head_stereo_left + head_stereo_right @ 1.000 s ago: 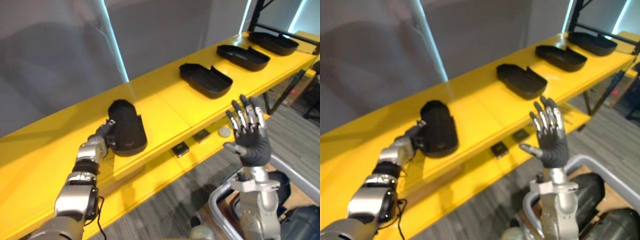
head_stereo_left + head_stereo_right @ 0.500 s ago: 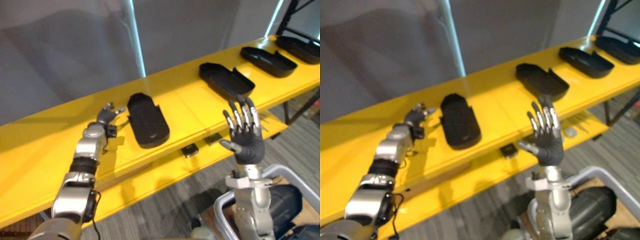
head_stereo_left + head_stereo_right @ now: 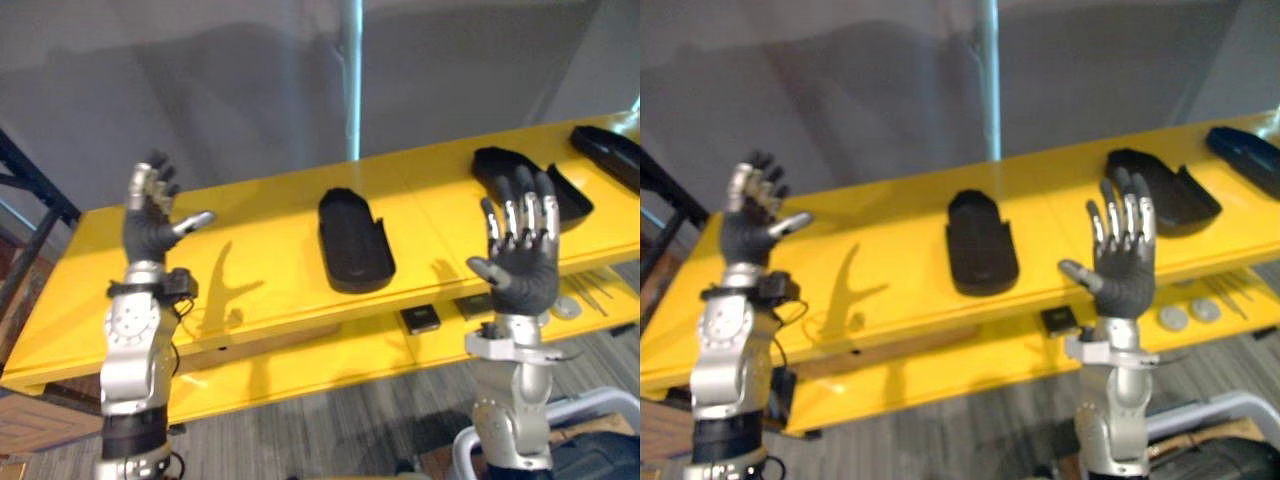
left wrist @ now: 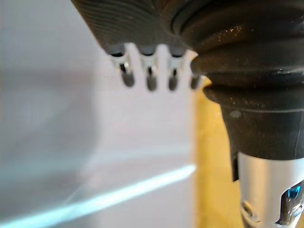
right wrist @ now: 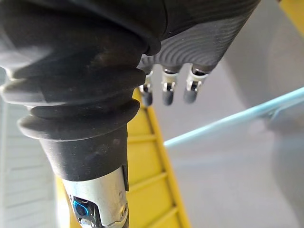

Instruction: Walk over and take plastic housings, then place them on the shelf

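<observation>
Grey wall (image 3: 200, 90) backs a long yellow shelf (image 3: 270, 230), and a pale blue strip (image 3: 352, 80) runs straight up the wall above it. You have 3 black plastic housings on the top board. The nearest housing (image 3: 355, 240) lies flat near the middle, its long side running front to back. The second housing (image 3: 1185, 200) lies further to your right, partly behind the right hand (image 3: 520, 275). The third housing (image 3: 605, 150) is cut off at the right edge. All 3 sit well apart from one another, and neither hand touches any of them.

Your left hand (image 3: 150, 232) is held up in front of the shelf's left end, palm inward, its fingers loosely spread and its thumb sticking out sideways, with nothing in it. Your right hand stands upright in front of the shelf's front edge, its fingers (image 5: 165, 92) straight and apart and its thumb out, also holding nothing. In the left wrist view the fingertips (image 4: 150, 81) point at bare grey wall.

On the lower board (image 3: 330, 365) lie 2 small dark square parts (image 3: 420, 320) and 2 round grey discs (image 3: 1173, 318). Any label or print on these, or on the housings, is too small for you to read.
</observation>
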You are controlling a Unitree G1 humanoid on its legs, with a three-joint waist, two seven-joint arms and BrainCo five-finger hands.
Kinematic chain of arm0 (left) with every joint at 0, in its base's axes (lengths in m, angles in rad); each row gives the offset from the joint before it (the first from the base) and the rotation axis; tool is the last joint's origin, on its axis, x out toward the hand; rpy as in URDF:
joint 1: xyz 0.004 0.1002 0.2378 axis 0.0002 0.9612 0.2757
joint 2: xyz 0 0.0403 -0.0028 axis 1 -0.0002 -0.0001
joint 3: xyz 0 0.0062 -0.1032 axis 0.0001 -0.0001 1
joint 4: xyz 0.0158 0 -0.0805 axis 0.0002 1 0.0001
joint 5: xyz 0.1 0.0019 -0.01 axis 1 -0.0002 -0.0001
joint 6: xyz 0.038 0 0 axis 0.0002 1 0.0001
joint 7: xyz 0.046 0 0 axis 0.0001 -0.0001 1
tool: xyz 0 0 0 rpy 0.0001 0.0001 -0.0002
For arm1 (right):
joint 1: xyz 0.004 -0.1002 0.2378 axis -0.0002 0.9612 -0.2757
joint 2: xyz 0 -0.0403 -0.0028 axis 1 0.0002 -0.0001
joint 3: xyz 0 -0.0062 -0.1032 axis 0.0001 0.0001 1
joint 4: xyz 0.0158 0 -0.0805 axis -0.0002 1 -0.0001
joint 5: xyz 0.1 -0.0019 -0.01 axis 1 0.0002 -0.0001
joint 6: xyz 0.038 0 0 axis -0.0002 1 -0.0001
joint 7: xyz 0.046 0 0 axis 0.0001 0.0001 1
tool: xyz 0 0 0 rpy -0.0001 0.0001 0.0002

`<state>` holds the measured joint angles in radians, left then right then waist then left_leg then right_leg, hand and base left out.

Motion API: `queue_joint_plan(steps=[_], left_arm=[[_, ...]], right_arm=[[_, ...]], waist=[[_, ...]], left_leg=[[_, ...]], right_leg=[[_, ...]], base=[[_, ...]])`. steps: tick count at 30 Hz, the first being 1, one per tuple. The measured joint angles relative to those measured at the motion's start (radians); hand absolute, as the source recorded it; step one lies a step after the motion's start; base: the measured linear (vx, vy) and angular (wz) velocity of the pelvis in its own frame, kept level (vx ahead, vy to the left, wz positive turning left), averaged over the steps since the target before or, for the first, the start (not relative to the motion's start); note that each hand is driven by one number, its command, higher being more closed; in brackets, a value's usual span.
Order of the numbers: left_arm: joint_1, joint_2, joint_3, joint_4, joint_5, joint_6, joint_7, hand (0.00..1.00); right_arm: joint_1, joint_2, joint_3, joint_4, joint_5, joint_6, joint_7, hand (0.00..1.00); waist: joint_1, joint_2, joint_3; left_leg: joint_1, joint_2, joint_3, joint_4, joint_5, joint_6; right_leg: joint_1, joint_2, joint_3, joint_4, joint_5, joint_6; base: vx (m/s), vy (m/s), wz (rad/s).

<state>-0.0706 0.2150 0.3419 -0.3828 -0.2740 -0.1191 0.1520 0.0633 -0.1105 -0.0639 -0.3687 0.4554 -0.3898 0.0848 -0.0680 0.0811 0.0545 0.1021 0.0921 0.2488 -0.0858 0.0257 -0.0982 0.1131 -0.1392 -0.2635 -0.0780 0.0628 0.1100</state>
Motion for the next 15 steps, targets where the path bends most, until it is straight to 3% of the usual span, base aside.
queue_joint_plan(steps=[2,4,8,11,15], left_arm=[[0.076,-0.045,0.081,-0.013,0.018,-0.085,0.078,0.00],[0.134,-0.075,0.130,-0.013,0.018,-0.122,0.142,0.00],[0.250,-0.136,0.172,0.059,0.075,-0.103,0.306,0.00],[0.317,-0.178,0.196,0.265,0.059,-0.073,0.334,0.00],[0.393,-0.196,0.210,0.589,-0.042,-0.076,0.256,0.00]], right_arm=[[0.002,0.008,-0.012,0.005,-0.013,0.014,-0.001,0.00],[0.003,0.013,-0.021,0.015,-0.043,0.026,-0.002,0.00],[0.006,0.016,-0.027,0.040,-0.082,0.042,-0.026,0.00],[0.007,0.019,-0.030,0.056,-0.091,0.042,-0.064,0.00],[0.006,0.017,-0.044,0.116,-0.105,0.042,-0.106,0.00]], waist=[[0.000,-0.006,-0.013],[0.005,-0.016,-0.023],[0.036,-0.038,-0.042],[0.050,-0.049,-0.048],[0.056,-0.077,-0.065]], left_leg=[[-0.001,-0.002,-0.022,-0.001,0.000,0.000],[-0.003,-0.001,-0.024,-0.001,0.001,-0.001],[-0.017,-0.001,-0.038,-0.002,0.004,-0.005],[-0.026,-0.003,-0.047,-0.002,0.006,-0.003],[-0.038,-0.001,-0.052,-0.002,0.008,-0.003]], right_leg=[[0.012,-0.002,-0.022,-0.001,-0.007,0.001],[0.012,-0.001,-0.026,-0.001,-0.010,-0.001],[0.006,-0.001,-0.040,-0.001,-0.016,0.000],[0.006,-0.002,-0.053,0.000,-0.017,0.001],[-0.006,-0.001,-0.061,0.003,-0.017,0.001]], base=[[-0.03,0.002,0.22],[-0.02,0.000,0.10],[-0.01,-0.004,0.10],[0.01,0.001,0.10],[0.04,-0.005,0.07]])
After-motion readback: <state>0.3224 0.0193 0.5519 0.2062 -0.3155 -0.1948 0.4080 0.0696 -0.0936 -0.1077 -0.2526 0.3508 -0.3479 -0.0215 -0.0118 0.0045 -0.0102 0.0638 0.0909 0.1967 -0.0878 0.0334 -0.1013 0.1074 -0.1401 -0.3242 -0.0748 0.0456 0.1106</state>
